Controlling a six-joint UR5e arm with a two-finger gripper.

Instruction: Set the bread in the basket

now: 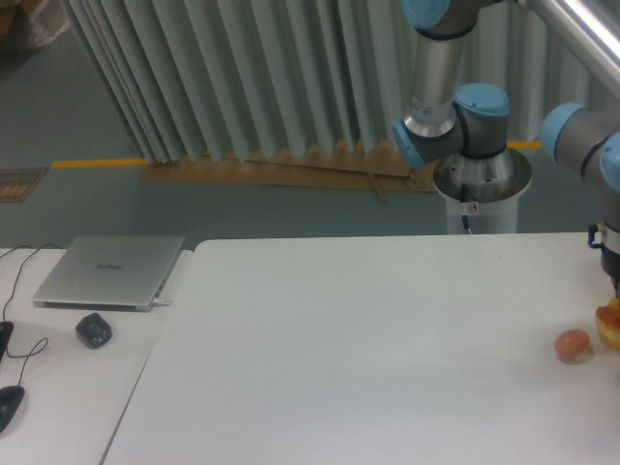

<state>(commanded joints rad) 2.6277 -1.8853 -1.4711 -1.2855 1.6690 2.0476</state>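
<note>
where the arm (581,136) drops at table's (368,349) right edge, bread (609,323) beneath

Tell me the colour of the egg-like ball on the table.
Pinkish-brown egg-like ball, seen in the fixed camera view.

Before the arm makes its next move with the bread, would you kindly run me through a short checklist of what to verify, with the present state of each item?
1. Bread in view: ok, though only partly, an orange-tan lump at the right edge, directly under the arm's wrist.
2. Gripper shut on the bread: cannot tell; the fingers are cut off by the frame edge.
3. Bread off the table: cannot tell from this view.
4. Egg-like ball apart from the bread: ok, it lies on the table just left of it.
5. Basket located: not ok, none in view.
6. Laptop and mouse away from the arm: ok, far left.
</note>
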